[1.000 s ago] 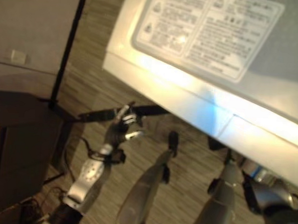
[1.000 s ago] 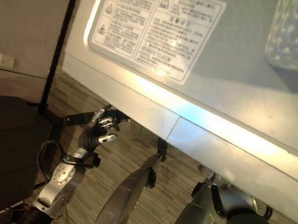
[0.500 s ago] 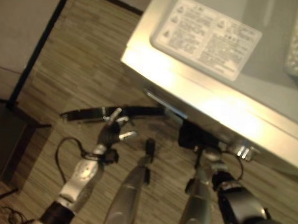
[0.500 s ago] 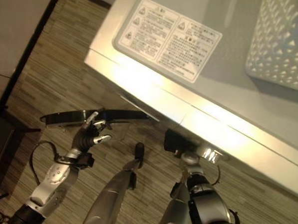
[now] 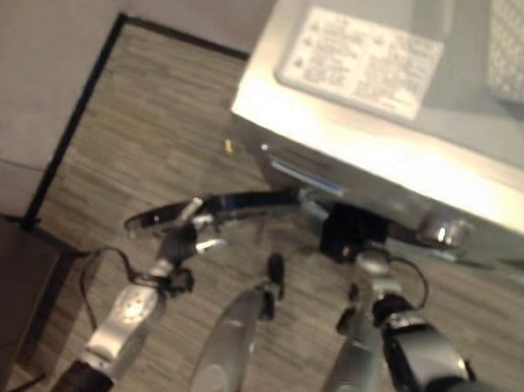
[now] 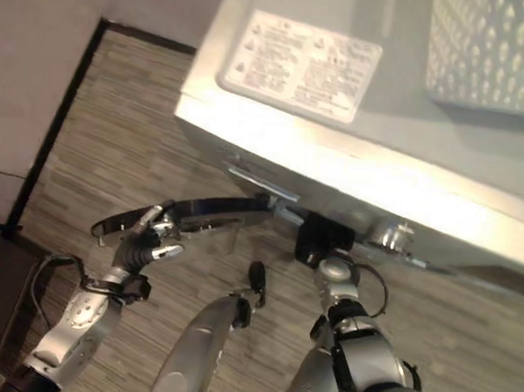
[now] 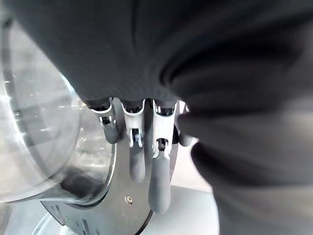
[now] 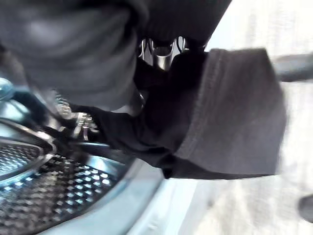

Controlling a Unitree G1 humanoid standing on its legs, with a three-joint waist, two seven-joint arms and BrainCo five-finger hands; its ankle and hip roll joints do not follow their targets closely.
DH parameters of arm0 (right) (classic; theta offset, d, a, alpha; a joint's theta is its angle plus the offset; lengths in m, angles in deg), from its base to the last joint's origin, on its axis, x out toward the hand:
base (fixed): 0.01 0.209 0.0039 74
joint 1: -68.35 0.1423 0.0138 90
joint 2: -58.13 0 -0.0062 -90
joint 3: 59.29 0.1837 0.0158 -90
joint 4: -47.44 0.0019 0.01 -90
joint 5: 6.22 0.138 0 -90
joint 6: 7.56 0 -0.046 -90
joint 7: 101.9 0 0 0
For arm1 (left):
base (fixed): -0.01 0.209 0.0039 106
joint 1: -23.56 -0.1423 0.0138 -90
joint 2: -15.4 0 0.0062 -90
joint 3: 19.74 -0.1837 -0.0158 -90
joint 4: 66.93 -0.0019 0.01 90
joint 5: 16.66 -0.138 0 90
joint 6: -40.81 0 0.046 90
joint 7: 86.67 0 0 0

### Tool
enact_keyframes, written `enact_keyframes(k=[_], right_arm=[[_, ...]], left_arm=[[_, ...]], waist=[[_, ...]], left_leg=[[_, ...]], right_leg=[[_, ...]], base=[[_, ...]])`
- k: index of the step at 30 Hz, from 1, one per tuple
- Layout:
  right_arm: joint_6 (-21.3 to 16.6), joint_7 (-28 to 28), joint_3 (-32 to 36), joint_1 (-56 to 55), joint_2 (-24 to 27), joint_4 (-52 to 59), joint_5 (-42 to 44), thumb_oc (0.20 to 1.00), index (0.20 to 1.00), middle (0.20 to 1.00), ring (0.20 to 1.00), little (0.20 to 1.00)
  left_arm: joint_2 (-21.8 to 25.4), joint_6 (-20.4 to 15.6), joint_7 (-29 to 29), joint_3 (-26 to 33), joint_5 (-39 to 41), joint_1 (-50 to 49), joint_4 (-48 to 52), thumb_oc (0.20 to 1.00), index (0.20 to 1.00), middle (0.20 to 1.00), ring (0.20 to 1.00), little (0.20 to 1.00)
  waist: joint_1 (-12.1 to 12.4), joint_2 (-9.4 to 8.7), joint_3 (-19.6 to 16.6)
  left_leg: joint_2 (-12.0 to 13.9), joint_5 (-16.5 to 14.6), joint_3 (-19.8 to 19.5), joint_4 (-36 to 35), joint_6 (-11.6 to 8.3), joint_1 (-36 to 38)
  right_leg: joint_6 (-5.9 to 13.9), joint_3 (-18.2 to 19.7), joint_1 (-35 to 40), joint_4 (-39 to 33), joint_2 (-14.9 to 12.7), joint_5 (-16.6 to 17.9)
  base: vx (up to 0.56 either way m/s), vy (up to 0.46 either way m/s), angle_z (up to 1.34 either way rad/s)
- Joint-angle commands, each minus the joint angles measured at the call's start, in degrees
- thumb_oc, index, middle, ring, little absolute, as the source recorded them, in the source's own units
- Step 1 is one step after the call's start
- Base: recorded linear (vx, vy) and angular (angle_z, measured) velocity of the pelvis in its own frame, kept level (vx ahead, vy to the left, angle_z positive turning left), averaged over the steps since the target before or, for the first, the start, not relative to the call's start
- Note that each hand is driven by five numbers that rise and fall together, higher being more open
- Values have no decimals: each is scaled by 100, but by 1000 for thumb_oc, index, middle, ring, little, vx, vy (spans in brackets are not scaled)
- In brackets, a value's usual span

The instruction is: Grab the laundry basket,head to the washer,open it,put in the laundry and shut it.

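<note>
The round glass washer door (image 6: 199,215) is swung open, steadied by the left robot hand's (image 6: 145,243) straight fingers. Dark cloth laundry (image 8: 195,117) is clutched by the right robot hand (image 8: 164,51) at the perforated steel drum (image 8: 34,196); loading and shutting remain.

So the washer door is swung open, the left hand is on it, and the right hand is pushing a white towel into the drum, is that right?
Not quite: the garment in the right hand is dark, not a white towel, as the right wrist view shows at the drum. The washer door is open, with the left hand on it.

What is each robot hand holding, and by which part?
Right hand: dark garment, by its bunched top. Left hand: nothing held, fingers straight against washer door.
</note>
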Motion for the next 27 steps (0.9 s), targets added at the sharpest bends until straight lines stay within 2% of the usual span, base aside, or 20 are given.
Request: enact_keyframes(k=[1, 3, 5, 6, 13, 17, 23, 27], right_arm=[[-216, -107, 37, 137, 52, 181, 64, 200, 200, 200, 200, 200], [-228, -243, 38, 254, 112, 249, -23, 200, 200, 200, 200, 200], [-210, -356, 69, 447, 266, 352, -92, 200, 200, 200, 200, 200], [-148, -501, 86, 660, 456, 392, -302, 200, 200, 200, 200, 200], [-22, -894, 200, 1234, 1124, 283, -691, 200, 200, 200, 200, 200], [-30, -1015, 220, 1546, 1515, 385, -712, 200, 200, 200, 200, 200], [-48, -958, 32, 1913, 1585, 257, -672, 200, 200, 200, 200, 200], [-120, -825, -38, 2204, 1361, 4, -345, 200, 200, 200, 200, 200]], left_arm=[[79, -162, 133, 180, 96, 65, 343, 1000, 1000, 1000, 1000, 1000], [49, -200, 149, 195, 86, 28, 433, 1000, 1000, 1000, 1000, 1000], [41, -242, 154, 202, 135, -15, 479, 1000, 1000, 1000, 1000, 1000], [-20, -239, 134, 205, 215, -115, 474, 1000, 1000, 1000, 1000, 1000], [-101, -192, -43, -60, 290, -174, 532, 1000, 1000, 1000, 1000, 1000], [-37, -214, -94, -92, 374, -156, 593, 1000, 1000, 1000, 1000, 1000], [56, -269, -90, -97, 435, -137, 620, 1000, 1000, 1000, 1000, 1000], [202, -259, -92, -157, 455, -125, 624, 1000, 1000, 1000, 1000, 1000]], waist=[[249, -84, 21], [399, -98, 79], [485, 4, 115], [569, 128, 96], [734, 483, -103], [775, 684, -59], [841, 702, 34], [925, 631, 27]], left_leg=[[-304, -403, -238, -196, -397, 92], [-170, -302, -42, -45, -483, -196], [-79, -170, 52, -11, -545, -419], [-58, -74, 102, -109, -566, -534], [-118, 161, 75, -542, -621, -602], [-207, 215, 61, -689, -658, -564], [-236, 177, 6, -554, -639, -717], [-264, 135, -79, -450, -619, -835]], right_leg=[[391, -80, 1375, -1307, -75, -3], [312, -246, 1696, -1715, -49, -101], [289, -236, 1589, -1943, -41, -195], [316, -241, 1424, -1965, -74, -178], [392, -204, 815, -1725, -235, -120], [405, -229, 750, -1640, -324, -111], [407, -307, 695, -1424, -351, -135], [400, -425, 715, -1343, -298, -192]], base=[[-112, -81, -66], [-172, -114, -55], [-139, -37, -70], [-84, 55, -67], [-7, 62, -12], [12, 42, 12], [5, -6, 21], [27, -34, 11]])
